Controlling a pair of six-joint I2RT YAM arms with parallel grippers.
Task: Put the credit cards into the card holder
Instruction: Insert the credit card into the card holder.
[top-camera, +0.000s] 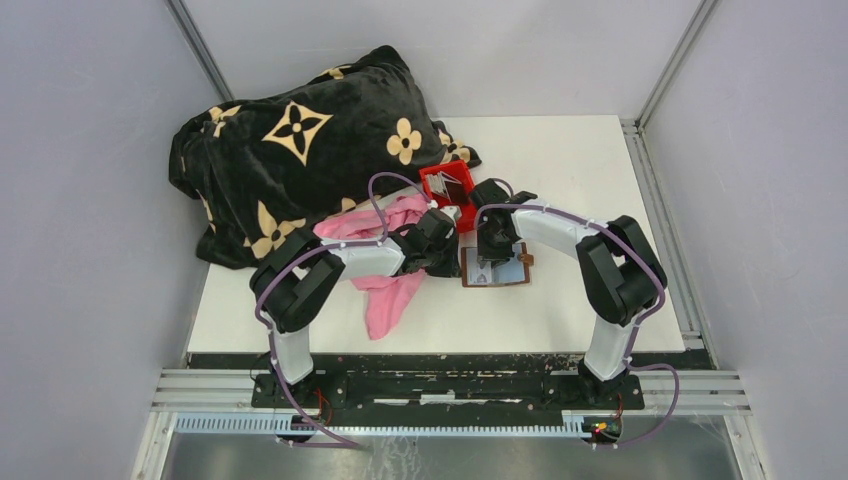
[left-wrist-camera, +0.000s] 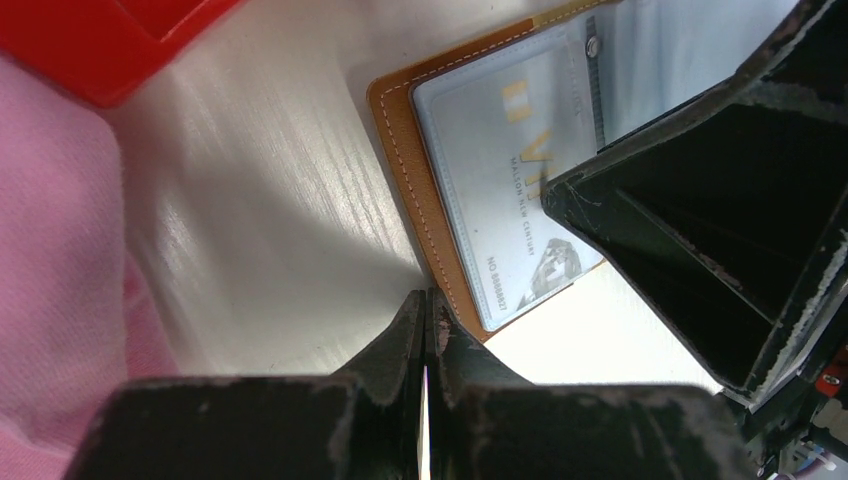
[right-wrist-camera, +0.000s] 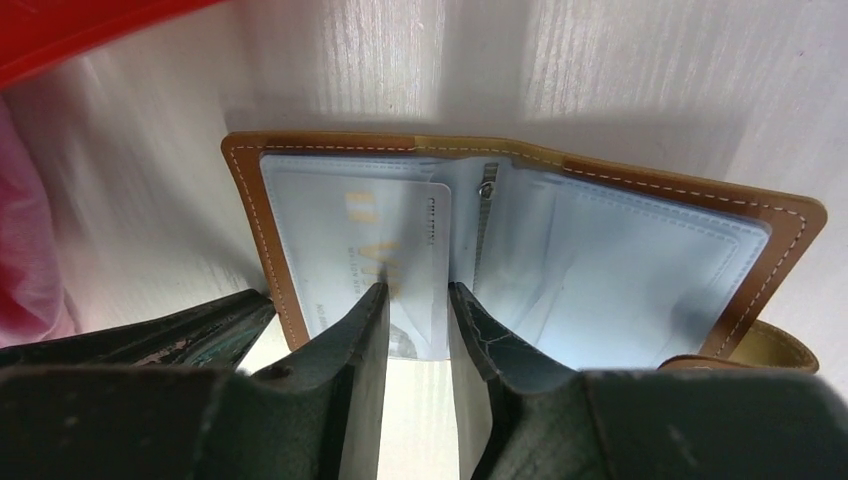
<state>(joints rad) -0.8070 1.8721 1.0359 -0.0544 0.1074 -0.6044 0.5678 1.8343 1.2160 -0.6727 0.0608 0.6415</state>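
Sprawling over the far left of the white table, a black blanket with gold flower prints lies bunched, and a pink cloth trails from it under the left arm. Just right of the cloth, the left gripper points at the near left corner of the card holder, its jaws pressed together. A thin pale sliver shows in the seam between them, but what it is cannot be told. Behind both grippers stands a red bin. The brown card holder lies spread open and flat on the table. A pale credit card sits in its left clear pocket, the right end poking out toward the holder's middle. The right gripper hovers there with jaws slightly parted, gripping nothing, over the card's near right corner.
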